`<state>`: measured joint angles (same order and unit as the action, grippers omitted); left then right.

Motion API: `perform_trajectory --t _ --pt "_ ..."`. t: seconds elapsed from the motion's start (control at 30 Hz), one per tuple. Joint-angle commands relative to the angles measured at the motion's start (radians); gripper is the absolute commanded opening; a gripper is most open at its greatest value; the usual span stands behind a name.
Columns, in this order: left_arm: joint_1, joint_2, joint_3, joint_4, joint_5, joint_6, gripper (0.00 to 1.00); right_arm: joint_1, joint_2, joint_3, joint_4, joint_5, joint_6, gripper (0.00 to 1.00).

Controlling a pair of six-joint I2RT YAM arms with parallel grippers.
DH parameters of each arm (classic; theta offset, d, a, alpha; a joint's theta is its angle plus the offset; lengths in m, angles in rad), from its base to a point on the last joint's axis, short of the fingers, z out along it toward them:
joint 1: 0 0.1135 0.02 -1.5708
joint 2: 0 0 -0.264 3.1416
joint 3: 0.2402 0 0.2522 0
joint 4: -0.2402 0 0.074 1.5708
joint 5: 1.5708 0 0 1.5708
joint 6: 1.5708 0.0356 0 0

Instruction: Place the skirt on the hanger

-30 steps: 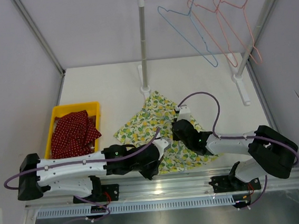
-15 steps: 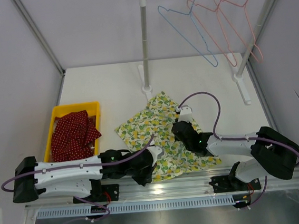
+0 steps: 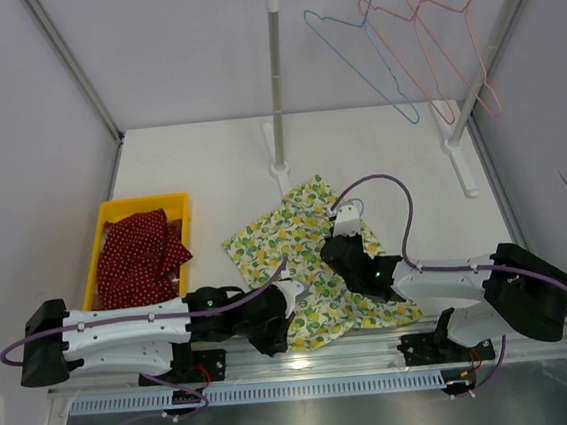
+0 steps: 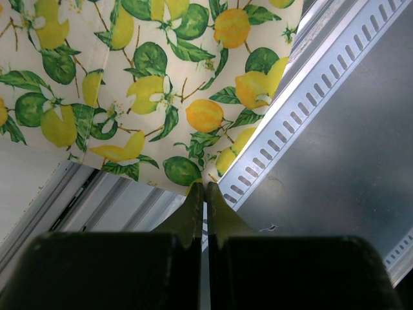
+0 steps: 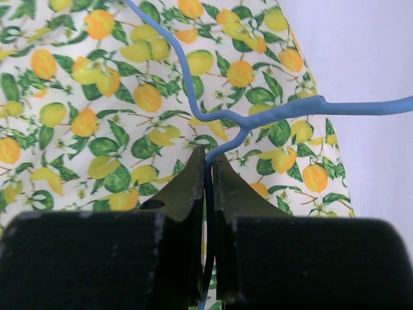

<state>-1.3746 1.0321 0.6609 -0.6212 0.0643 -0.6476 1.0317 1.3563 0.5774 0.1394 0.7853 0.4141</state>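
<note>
Left gripper (image 4: pixel 205 191) backed toward the near edge, pinching the lemon-print fabric skirt (image 4: pixel 129 84); right gripper (image 5: pixel 208 163) beside it clamped the blue wire hanger (image 5: pixel 303 107) lying on the skirt.

We log the lemon-print fabric skirt (image 3: pixel 303 256) spread on the white surface (image 3: pixel 199 170), its near hem at the metal rail (image 3: pixel 366 343). Left hand (image 3: pixel 283 335) sits at that hem. Right hand (image 3: pixel 348 221) is above the cloth, gripping a blue wire hanger (image 3: pixel 353 206).
</note>
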Motion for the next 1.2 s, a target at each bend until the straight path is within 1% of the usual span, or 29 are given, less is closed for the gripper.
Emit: perform_trajectory --t 0.0,0.1,0.17,0.27,0.4,0.53,0.67,0.8,0.97,1.07,1.1,1.17 --pt "0.002 -0.020 0.020 0.009 0.022 -0.012 0.00 0.031 0.000 0.064 -0.035 0.166 -0.035 0.00" --pt "0.002 -0.024 0.022 0.005 0.020 -0.011 0.02 0.036 -0.011 0.081 -0.046 0.175 -0.047 0.00" --pt "0.002 -0.027 0.023 -0.005 0.008 -0.012 0.00 0.039 -0.032 0.088 -0.050 0.178 -0.072 0.00" --pt "0.006 -0.041 0.022 -0.017 -0.009 -0.011 0.00 0.056 -0.069 0.079 -0.024 0.163 -0.144 0.00" --pt "0.016 -0.050 0.014 -0.025 -0.026 -0.017 0.00 0.082 -0.118 0.075 -0.029 0.132 -0.190 0.00" --pt "0.017 -0.061 -0.001 -0.022 -0.027 -0.020 0.00 0.106 -0.174 0.088 -0.095 0.155 -0.184 0.00" --pt "0.017 -0.063 0.003 -0.023 -0.035 -0.023 0.00 0.108 -0.223 0.104 -0.121 0.115 -0.204 0.00" --pt "0.017 -0.061 0.013 -0.026 -0.044 -0.020 0.00 0.116 -0.233 0.145 -0.194 0.109 -0.209 0.00" --pt "0.017 -0.055 0.005 -0.014 -0.041 -0.021 0.01 0.116 -0.276 0.191 -0.248 0.042 -0.218 0.00" --pt "0.017 -0.072 0.032 -0.012 -0.058 -0.021 0.40 0.116 -0.301 0.232 -0.293 -0.003 -0.213 0.00" --pt "0.017 -0.082 0.039 -0.012 -0.073 -0.021 0.51 0.116 -0.307 0.242 -0.311 -0.012 -0.203 0.00" --pt "0.017 -0.099 0.086 -0.020 -0.106 -0.017 0.54 0.116 -0.329 0.272 -0.333 -0.038 -0.193 0.00"
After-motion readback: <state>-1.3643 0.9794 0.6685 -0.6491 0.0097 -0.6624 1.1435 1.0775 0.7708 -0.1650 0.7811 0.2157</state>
